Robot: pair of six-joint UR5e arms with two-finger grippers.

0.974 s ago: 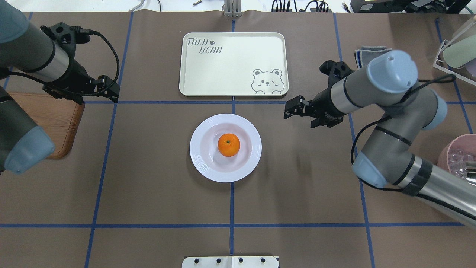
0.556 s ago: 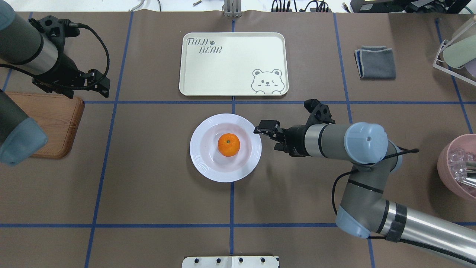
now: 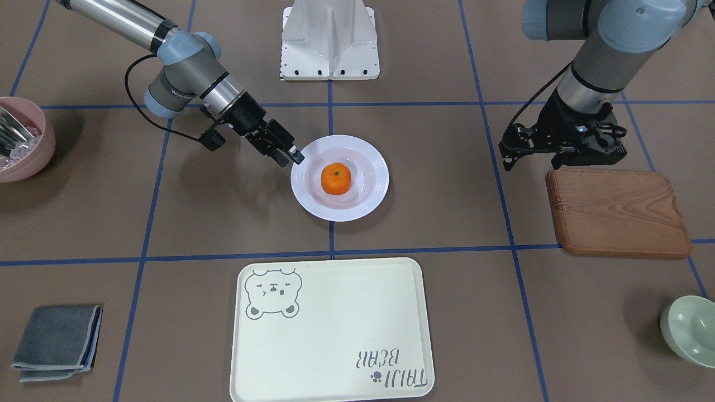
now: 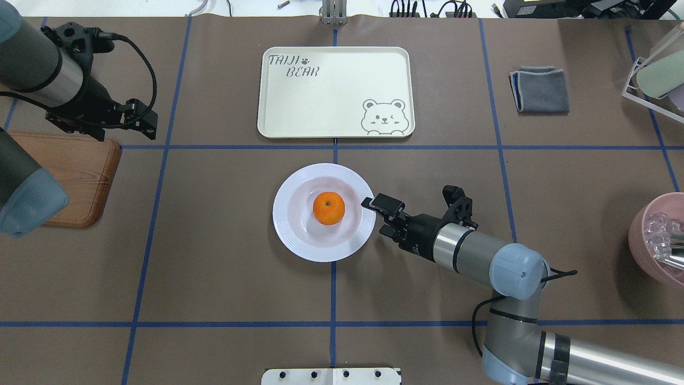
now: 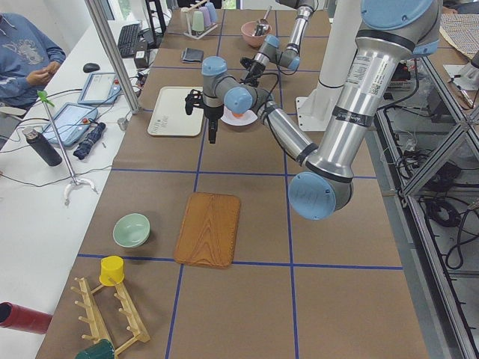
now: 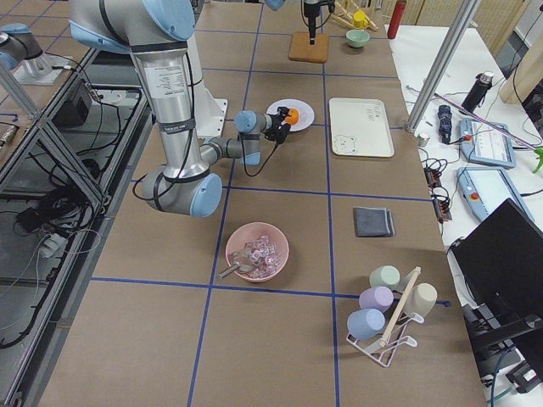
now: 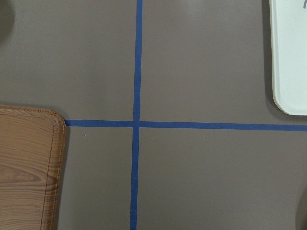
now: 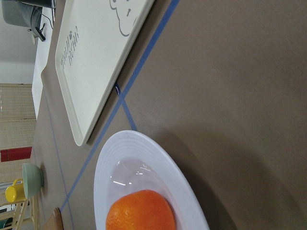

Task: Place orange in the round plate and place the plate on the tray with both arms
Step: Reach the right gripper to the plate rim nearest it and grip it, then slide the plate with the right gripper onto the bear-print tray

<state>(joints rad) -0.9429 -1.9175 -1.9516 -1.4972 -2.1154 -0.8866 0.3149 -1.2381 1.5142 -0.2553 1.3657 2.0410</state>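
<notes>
The orange [image 4: 328,208] [image 3: 335,178] lies in the middle of the white round plate [image 4: 291,230] [image 3: 366,206], which stands on the table's centre. The cream tray [image 4: 335,92] [image 3: 335,335] with the bear drawing lies just beyond the plate, apart from it. My right gripper [image 4: 377,216] [image 3: 289,158] is open and low at the plate's right rim, one finger reaching over the rim's edge. The right wrist view shows the plate [image 8: 144,158] and the orange [image 8: 141,211] close up. My left gripper [image 4: 151,125] [image 3: 507,153] hangs open over the table by the wooden board's far corner, holding nothing.
A brown wooden board [image 4: 75,176] [image 3: 614,212] lies at the left. A folded grey cloth [image 4: 539,90] sits right of the tray. A pink bowl [image 4: 660,235] and a cup rack [image 4: 654,75] are at the right edge, and a pale green bowl [image 3: 690,329] sits far left.
My right arm swung from beside the tray down to the plate's right rim. My left gripper drew back a little to the left, then held still.
</notes>
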